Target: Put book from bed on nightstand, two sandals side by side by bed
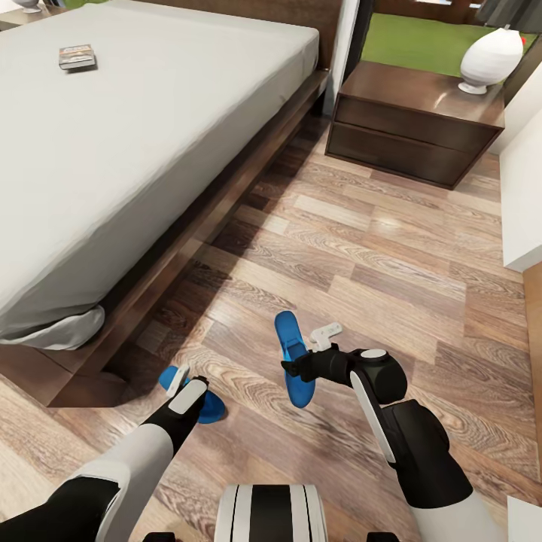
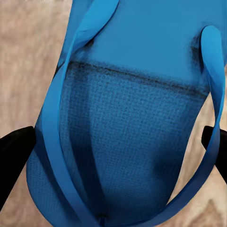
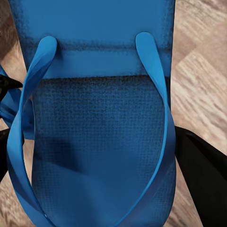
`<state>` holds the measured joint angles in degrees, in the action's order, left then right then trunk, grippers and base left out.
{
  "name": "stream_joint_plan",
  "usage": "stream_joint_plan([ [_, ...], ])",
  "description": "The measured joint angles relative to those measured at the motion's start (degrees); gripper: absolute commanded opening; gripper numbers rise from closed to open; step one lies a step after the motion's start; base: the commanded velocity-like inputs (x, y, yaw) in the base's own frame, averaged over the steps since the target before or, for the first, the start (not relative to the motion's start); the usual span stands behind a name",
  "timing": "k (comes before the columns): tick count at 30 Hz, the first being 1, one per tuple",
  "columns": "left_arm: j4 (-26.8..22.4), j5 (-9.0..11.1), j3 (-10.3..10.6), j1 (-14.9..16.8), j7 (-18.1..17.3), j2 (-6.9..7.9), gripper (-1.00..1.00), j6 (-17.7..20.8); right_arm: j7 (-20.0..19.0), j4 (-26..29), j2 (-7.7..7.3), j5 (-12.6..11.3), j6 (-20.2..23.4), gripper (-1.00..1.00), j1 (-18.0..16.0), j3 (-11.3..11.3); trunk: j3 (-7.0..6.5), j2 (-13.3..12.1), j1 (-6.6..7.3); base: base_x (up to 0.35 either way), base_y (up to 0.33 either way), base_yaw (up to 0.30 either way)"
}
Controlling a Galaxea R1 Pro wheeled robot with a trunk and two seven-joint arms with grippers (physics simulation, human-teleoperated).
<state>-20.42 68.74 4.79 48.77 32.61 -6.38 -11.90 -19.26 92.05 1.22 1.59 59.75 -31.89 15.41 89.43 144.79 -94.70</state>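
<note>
Two bright blue sandals are on the wood floor beside the bed. My left gripper is open around the left sandal. In the left wrist view its black fingers stand apart on both sides of that sandal. My right gripper is open around the right sandal, which points toward my base. The right wrist view shows the sandal between black fingers. The book lies far up on the mattress, out by the headboard end.
A white rounded vase stands on the nightstand's top. The bed's dark frame edge runs along the left of the open floor. A white wall or furniture panel borders the right side. My base shows at the bottom.
</note>
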Motion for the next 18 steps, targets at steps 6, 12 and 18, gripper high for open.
stream_joint_plan([
  [6,0.0,-0.09,-0.01,0.0,0.05,0.07,1.0,-0.12,0.0,0.01,0.0,0.01,0.0,-1.0,0.01,0.0,0.0,0.0,0.0,0.0,0.0,0.0],
  [12,-0.02,-0.11,-0.01,0.0,0.09,0.1,1.0,-0.12,0.0,0.02,0.0,0.0,0.0,-1.0,0.01,0.05,0.0,0.0,0.0,0.0,0.0,0.0],
  [18,-1.5,-0.09,0.02,-0.88,2.79,0.34,1.0,-0.04,0.06,-0.04,0.11,0.09,-0.01,-1.0,0.01,-0.12,0.0,0.0,0.0,0.0,0.0,0.0],
])
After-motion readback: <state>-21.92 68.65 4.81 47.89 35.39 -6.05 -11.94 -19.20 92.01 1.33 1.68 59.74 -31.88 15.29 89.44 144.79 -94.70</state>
